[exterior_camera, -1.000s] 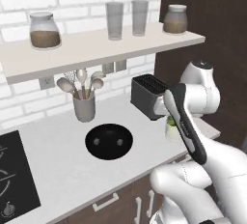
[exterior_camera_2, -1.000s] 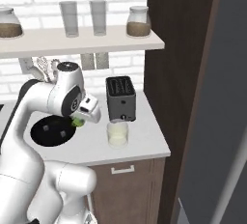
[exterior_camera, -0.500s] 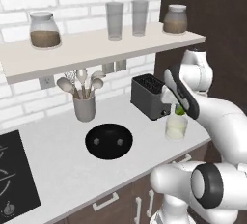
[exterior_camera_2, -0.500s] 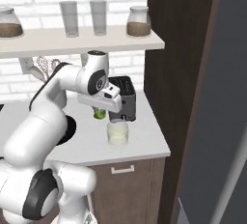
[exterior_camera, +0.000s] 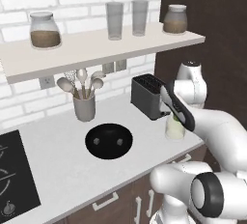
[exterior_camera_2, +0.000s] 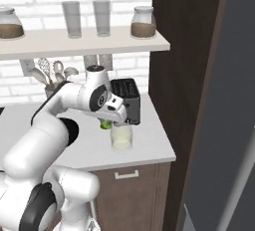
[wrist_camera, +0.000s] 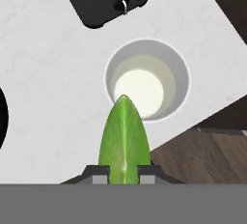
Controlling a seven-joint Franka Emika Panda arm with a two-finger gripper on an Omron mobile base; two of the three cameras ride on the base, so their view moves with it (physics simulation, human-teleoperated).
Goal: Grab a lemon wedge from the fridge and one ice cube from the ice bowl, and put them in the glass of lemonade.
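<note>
My gripper (wrist_camera: 124,172) is shut on the lemon wedge (wrist_camera: 124,138), a yellow-green wedge standing up between the fingertips. Just ahead of the wedge's tip and below it is the glass of lemonade (wrist_camera: 147,79), round, with pale liquid inside. From the right base view, the gripper (exterior_camera_2: 107,122) holds the wedge (exterior_camera_2: 105,124) just above and left of the glass (exterior_camera_2: 121,138). The glass (exterior_camera: 174,127) stands in front of the toaster, partly behind my forearm. The black ice bowl (exterior_camera: 109,151) lies to its left with two ice cubes (exterior_camera: 96,141) in it. The fridge (exterior_camera_2: 229,100) shows as a grey door at far right.
A black toaster (exterior_camera: 148,96) stands right behind the glass. A grey utensil cup (exterior_camera: 84,107) is at the back left, and a cooktop (exterior_camera: 14,179) at the far left. Jars and two tall glasses (exterior_camera: 126,19) sit on the shelf above. The counter's edge (wrist_camera: 193,121) runs close to the glass.
The arm has swung right, carrying the lemon wedge from over the bowl's side to just above the glass of lemonade. The grip on the wedge has stayed the same.
</note>
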